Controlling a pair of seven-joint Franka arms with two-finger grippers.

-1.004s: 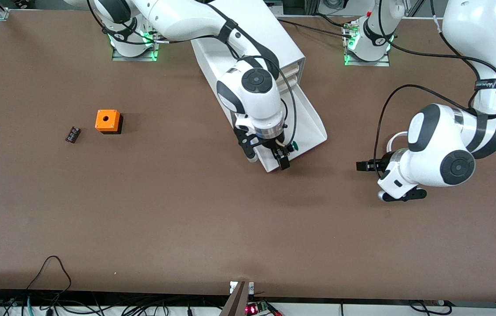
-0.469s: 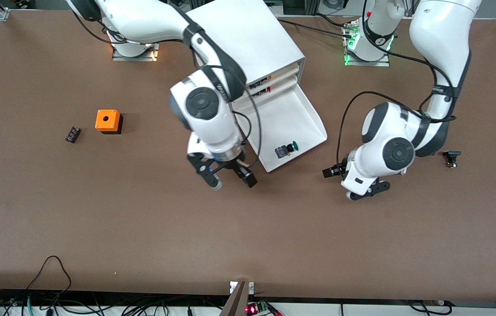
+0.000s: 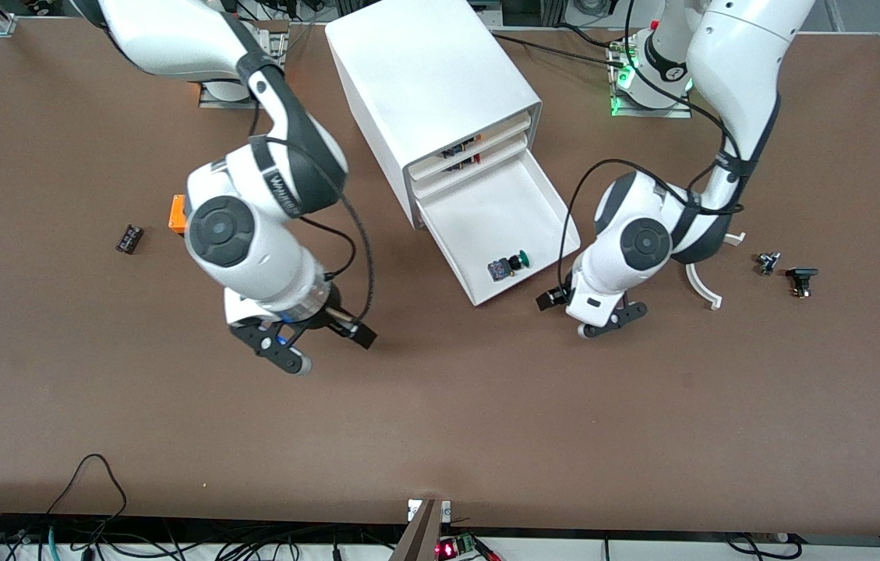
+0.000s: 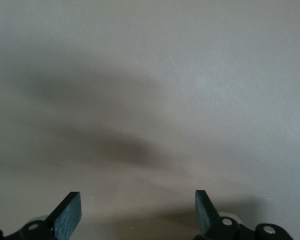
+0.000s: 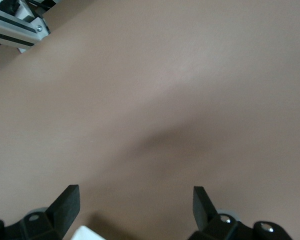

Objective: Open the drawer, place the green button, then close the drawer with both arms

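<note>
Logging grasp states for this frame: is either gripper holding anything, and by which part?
Nothing is held. The right gripper and the left gripper are both open over bare table. The button lies loose in the open drawer.

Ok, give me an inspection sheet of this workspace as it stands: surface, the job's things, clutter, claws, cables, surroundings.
Surface: brown table, no spills seen.
Job's things: drawer, the cabinet's lowest, pulled open; button lies inside near its front wall.
Clutter: orange box and small black part toward the right arm's end; two small dark parts and a white curved piece toward the left arm's end.
Claws: right claw open, empty, over bare table; left claw open, empty, beside the drawer's front corner.
Cables: black cables along both arms; loose wires at the table edge nearest the camera.
Surroundings: metal frame parts and equipment around the table.
</note>
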